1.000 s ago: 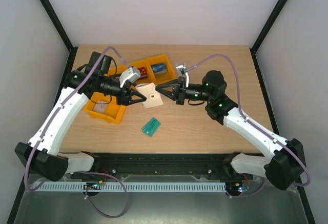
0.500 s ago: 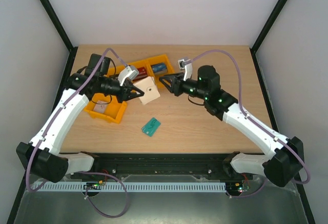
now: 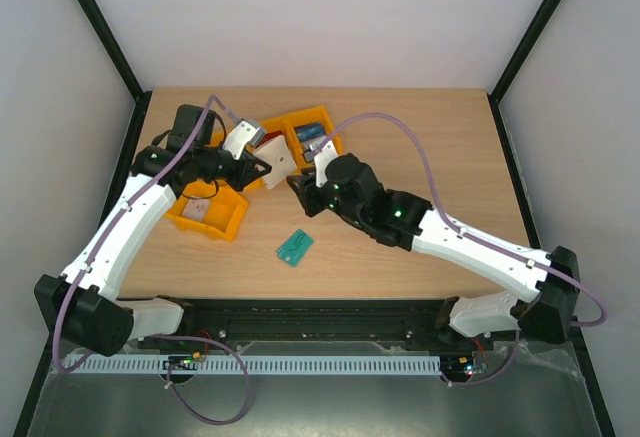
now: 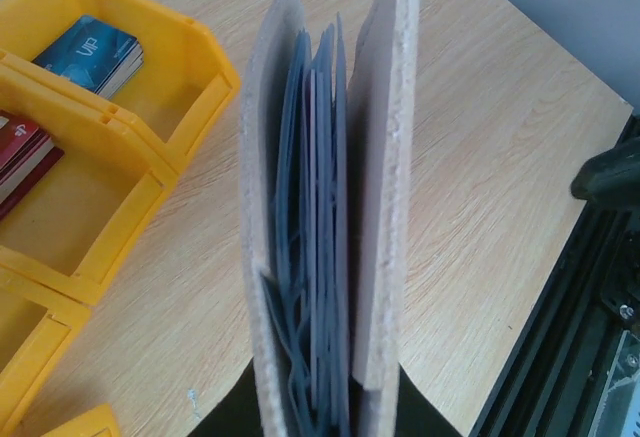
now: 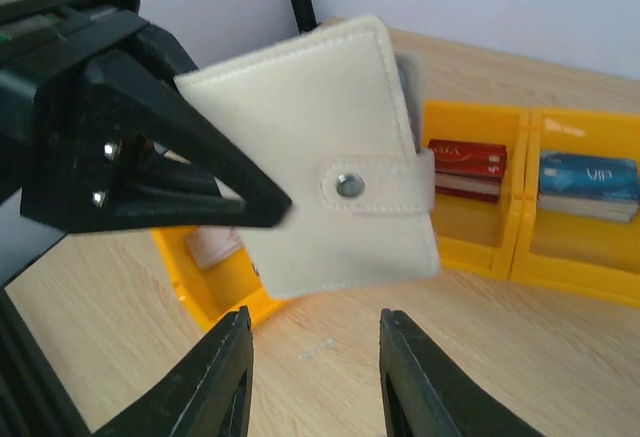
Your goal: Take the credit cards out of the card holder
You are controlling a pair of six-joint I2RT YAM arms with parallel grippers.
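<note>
We count one card holder (image 3: 278, 154), lifted off the table (image 3: 420, 147) and clamped at one edge by the left gripper (image 3: 254, 164), above the yellow bins (image 3: 205, 215). The right gripper (image 5: 315, 329) sits just in front of it with its two fingers spread and nothing between them. From the top view we make out at least three bins; overlapping teal cards lie on the wood nearer the arm bases.

The right wrist view gives what the overhead cannot: the holder's cream outer face, its tab fastened by one metal snap (image 5: 349, 186), and two card stacks in neighbouring bins behind it, one red stack (image 5: 467, 164) and one blue stack (image 5: 588, 188). A pale card (image 5: 215, 247) lies in the bin below the holder.

The left wrist view looks at the holder edge-on, its two covers slightly parted, with blue-grey pocket sheets (image 4: 300, 257) and at least one pale pink card edge (image 4: 318, 157) packed between them. How many credit cards are inside we cannot tell.
</note>
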